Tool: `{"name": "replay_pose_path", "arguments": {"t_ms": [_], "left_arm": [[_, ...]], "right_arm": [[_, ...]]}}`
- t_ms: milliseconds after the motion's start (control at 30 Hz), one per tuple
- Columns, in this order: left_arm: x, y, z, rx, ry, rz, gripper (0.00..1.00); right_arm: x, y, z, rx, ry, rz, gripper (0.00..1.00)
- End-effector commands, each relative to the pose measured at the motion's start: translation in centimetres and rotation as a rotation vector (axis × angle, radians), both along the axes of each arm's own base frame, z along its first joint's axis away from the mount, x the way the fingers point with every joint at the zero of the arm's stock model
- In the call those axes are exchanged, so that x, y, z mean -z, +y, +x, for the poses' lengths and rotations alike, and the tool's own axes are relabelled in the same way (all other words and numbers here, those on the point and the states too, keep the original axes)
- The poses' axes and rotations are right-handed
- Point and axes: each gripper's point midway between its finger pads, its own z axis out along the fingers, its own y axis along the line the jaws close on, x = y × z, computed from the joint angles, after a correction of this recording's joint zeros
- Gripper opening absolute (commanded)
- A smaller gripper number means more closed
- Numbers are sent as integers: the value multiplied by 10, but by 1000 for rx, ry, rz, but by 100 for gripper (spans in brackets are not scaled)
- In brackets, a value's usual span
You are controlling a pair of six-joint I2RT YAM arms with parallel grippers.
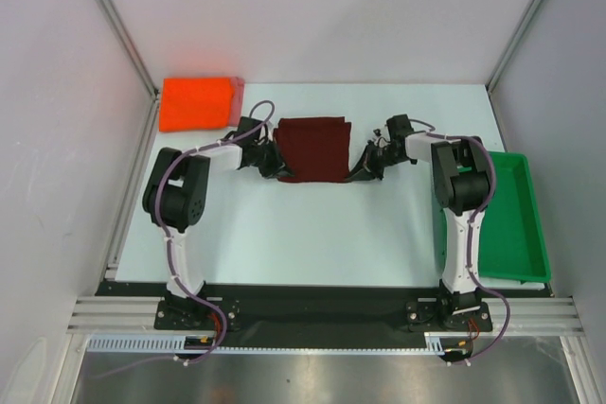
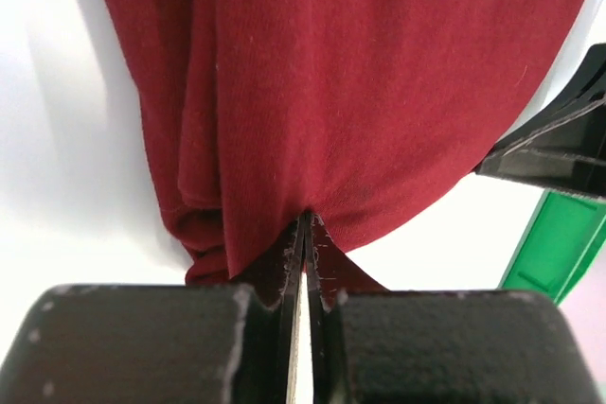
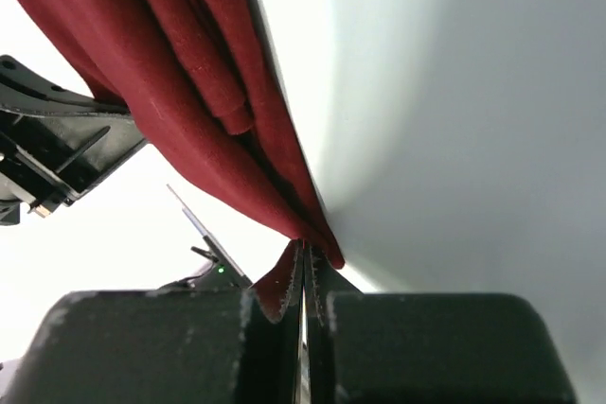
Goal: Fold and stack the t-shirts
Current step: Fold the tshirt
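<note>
Maroon t-shirt (image 1: 312, 149), partly folded, mid-way across the table (image 1: 284, 234); left gripper (image 2: 305, 234) and right gripper (image 3: 303, 257) each clamped on a near corner, probably so the edge lifts evenly for the next fold.

The maroon t-shirt (image 1: 312, 147) lies roughly square on the tabletop (image 1: 312, 234) — both side edges pinched. The orange-red t-shirt (image 1: 197, 103) sits folded far left, a pinkish t-shirt (image 1: 239, 92) showing along its right edge.
</note>
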Motion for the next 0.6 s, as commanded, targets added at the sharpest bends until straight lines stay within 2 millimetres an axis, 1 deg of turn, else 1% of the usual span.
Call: {"name": "replay_pose_path", "arguments": {"t_ms": [0,33,67,100,133,167,200,267,300,333,367,400,433,467,500,533,567], "left_arm": [[26,34,-30,9,54,155,6],[22,36,-33,12,55,160,6],[5,34,-32,19,17,150,6],[-2,33,-34,31,3,153,7],[-13,33,-33,34,-23,149,8],[-39,28,-30,44,-82,114,9],[-52,24,-26,50,-127,94,13],[-77,19,-17,45,-194,59,15],[-93,14,-6,44,-252,35,16],[-98,10,-1,46,-272,16,16],[-101,5,4,50,-285,-10,16],[-98,-3,14,53,-283,-52,16],[-95,-7,19,51,-274,-65,15],[-86,-10,24,40,-239,-78,16],[-87,-14,35,33,-239,-89,15],[-60,-15,38,22,-177,-79,14],[-53,-16,42,9,-152,-84,14]], "right_arm": [[-6,-10,10,5,-115,-79,0],[-15,-4,7,-13,-121,-79,0],[-35,0,8,-20,-159,-72,0],[-44,2,8,-24,-175,-71,0],[-61,9,11,-33,-209,-60,0],[-79,13,14,-35,-250,-48,0],[-89,17,17,-32,-274,-42,0],[-108,27,32,-26,-338,-14,0],[-111,31,38,-27,-354,3,0],[-115,36,47,-11,-363,25,0],[-112,41,51,-13,-349,46,0],[-106,46,63,-10,-342,63,0],[-100,51,70,-5,-332,76,0],[-97,55,76,-4,-329,82,0],[-83,60,85,-7,-316,87,0],[-80,63,92,-6,-333,97,0],[-72,62,97,10,-327,90,0]]}}
